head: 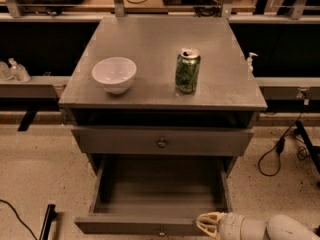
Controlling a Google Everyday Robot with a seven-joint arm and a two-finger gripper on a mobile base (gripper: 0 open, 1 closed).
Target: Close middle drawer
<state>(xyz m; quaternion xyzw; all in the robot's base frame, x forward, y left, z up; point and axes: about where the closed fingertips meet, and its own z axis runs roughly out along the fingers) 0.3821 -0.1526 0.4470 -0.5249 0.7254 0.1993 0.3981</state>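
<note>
Depth was what the push turned on. The middle drawer (pixel 160 199) stood pulled far out of the cabinet (pixel 150 39), its box running front to back. Its front panel (pixel 125 225) lay crosswise, left to right, at the bottom of the view.

My gripper (pixel 202 224) sat low at the right end of that panel, on its outer side. The drawer and its slot therefore lay straight beyond me, toward the cabinet. My fingers were closed with nothing between them. Whether they touched the panel I could not tell. I judged that a push this far right of the small knob (pixel 161 231) might skew the drawer.

I counted two drawer fronts in view, the upper drawer front (pixel 125 141) lying above the open one, and two knobs. One white bowl (pixel 114 74) and one green can (pixel 187 70) stood on top, and I had one arm.
</note>
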